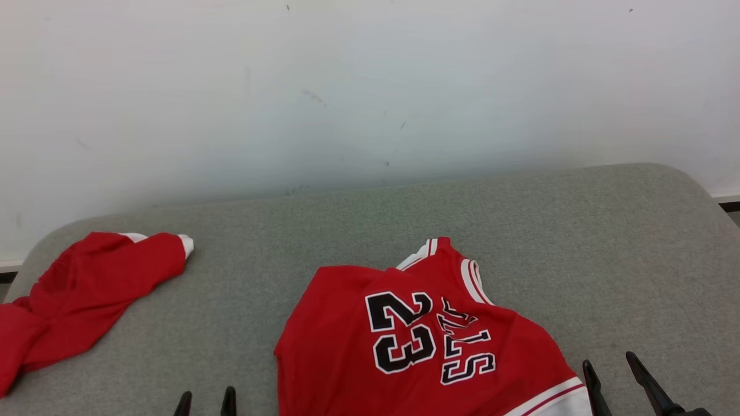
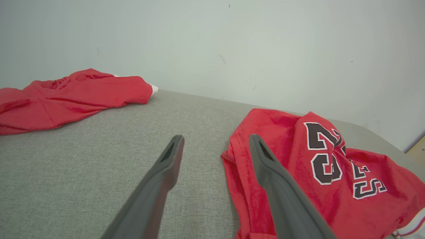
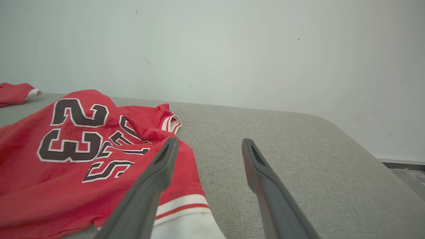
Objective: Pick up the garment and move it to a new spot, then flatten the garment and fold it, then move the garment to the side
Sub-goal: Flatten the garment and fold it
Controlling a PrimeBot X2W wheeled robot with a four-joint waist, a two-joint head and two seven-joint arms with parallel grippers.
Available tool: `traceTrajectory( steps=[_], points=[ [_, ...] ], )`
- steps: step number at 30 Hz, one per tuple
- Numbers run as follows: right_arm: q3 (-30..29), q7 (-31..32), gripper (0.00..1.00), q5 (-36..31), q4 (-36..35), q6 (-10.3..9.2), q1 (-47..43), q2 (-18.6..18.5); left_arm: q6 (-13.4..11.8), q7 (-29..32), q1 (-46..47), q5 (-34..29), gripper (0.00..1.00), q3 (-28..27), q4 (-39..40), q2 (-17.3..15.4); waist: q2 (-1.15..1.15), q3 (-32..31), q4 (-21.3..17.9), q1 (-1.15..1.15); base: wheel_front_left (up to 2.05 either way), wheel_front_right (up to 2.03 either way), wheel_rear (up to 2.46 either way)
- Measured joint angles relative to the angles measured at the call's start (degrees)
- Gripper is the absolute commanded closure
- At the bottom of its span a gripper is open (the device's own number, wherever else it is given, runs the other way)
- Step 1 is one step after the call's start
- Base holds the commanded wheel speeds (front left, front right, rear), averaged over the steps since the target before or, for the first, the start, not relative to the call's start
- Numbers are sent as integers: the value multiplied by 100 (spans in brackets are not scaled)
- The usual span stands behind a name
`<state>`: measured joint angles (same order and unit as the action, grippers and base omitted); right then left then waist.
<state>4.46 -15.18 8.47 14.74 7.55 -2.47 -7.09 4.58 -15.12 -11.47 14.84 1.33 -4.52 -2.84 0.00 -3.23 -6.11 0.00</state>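
While both pairs of jaws are set wide apart, most of the scene ahead of them is taken up by a pale wall (image 1: 370, 86) marked with a few faint scuffs. Beneath and ahead of the jaws a grey padded surface (image 1: 607, 242) with rounded far corners is spread, its far edge set against that wall. Between the two grippers a red jersey (image 1: 347, 335) is laid crumpled on this surface. It is found just to the right of the left gripper (image 1: 205, 403) and just to the left of the right gripper (image 1: 613, 370), and its near part reaches back level with both. A second red garment (image 1: 87, 294) is seen well to the left of the left gripper and farther ahead, bunched at the surface's left edge and kept well apart from the jersey, with a white cuff turned toward the middle. In the left wrist view, grey fabric and the jersey's edge are framed between that gripper's dark fingers (image 2: 279, 186); whether cloth is touched cannot be told. A black number 23 (image 1: 402, 332), outlined in white, is shown on the jersey beside partly folded lettering. Striped white and red trim (image 1: 471, 280) is seen at the jersey's far side, and a white band (image 1: 555, 398) is found just beside the right gripper's left finger.
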Motion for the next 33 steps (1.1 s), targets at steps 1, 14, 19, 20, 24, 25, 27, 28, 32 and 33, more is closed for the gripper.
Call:
traceTrajectory(
  steps=[1, 14, 19, 20, 24, 25, 27, 28, 32, 33],
  points=[
    [-2, 0, 0, 14, 0, 0, -1, 1, 2, 0, -1, 0, 0, 2, -13, 0, 0, 0, 3, 0, 0, 0, 0],
    [135, 0, 0, 330, -59, 0, 7, -297, 202, 0, -78, -10, 0, 190, -361, -26, 0, -45, 22, 0, 0, 0, 0],
    [576, 0, 0, 765, 201, 0, -115, -887, 272, 134, -260, 127, 0, 673, -708, -525, 0, -73, 11, 0, 0, 0, 0],
    [662, 25, 0, 882, 274, 0, -140, -1000, 276, 254, -280, 201, 0, 803, -711, -645, 0, -73, 12, 0, 0, 0, 0],
    [1117, 311, 0, 1308, 402, 0, -216, -1423, 281, 728, -338, 824, 0, 1480, -612, -1081, 0, -42, 10, 0, 0, 0, 0],
    [1239, 385, 0, 1383, 428, 0, -249, -1505, 281, 822, -349, 953, 0, 1640, -593, -1174, 0, -28, 8, 0, 0, 0, 0],
    [1423, 546, 0, 1637, 491, 0, -264, -1638, 281, 965, -354, 1214, 0, 1900, -588, -1333, 0, 1, -6, 0, 0, 0, 0],
    [1507, 616, 0, 1699, 526, 0, -266, -1693, 281, 1006, -353, 1280, 0, 1958, -598, -1379, 0, 16, -15, 0, 0, 0, 0],
    [1748, 688, 0, 1974, 669, 0, -265, -1793, 281, 1007, -283, 1436, 0, 2120, -779, -1501, 0, 77, -57, 0, 0, 0, 0],
    [1796, 688, 0, 2022, 708, 0, -259, -1792, 281, 1000, -254, 1486, 0, 2135, -843, -1507, 0, 94, -68, 0, 0, 0, 0]
  ],
)
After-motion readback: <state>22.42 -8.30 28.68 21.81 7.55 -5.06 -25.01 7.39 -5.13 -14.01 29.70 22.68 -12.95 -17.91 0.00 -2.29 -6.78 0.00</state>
